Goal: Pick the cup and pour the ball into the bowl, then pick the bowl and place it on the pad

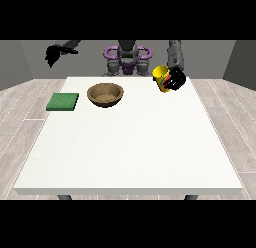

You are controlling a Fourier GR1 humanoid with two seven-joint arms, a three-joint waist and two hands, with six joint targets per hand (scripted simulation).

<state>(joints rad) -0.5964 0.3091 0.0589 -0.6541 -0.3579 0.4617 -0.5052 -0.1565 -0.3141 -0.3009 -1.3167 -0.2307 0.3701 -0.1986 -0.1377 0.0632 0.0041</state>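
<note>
hand at view's right (176, 80) grips yellow cup (161, 78), tilted | other hand (52, 55) raised, fingers unclear | no writing legible

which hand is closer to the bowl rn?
Left, narrowly. It holds the yellow cup to the view's right of the bowl; the other hand is raised, off the table's far-left corner.

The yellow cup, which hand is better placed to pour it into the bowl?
Probably the robot's left hand: it already holds the yellow cup, tilted, beside the wooden bowl. The other hand is raised far off.
</note>
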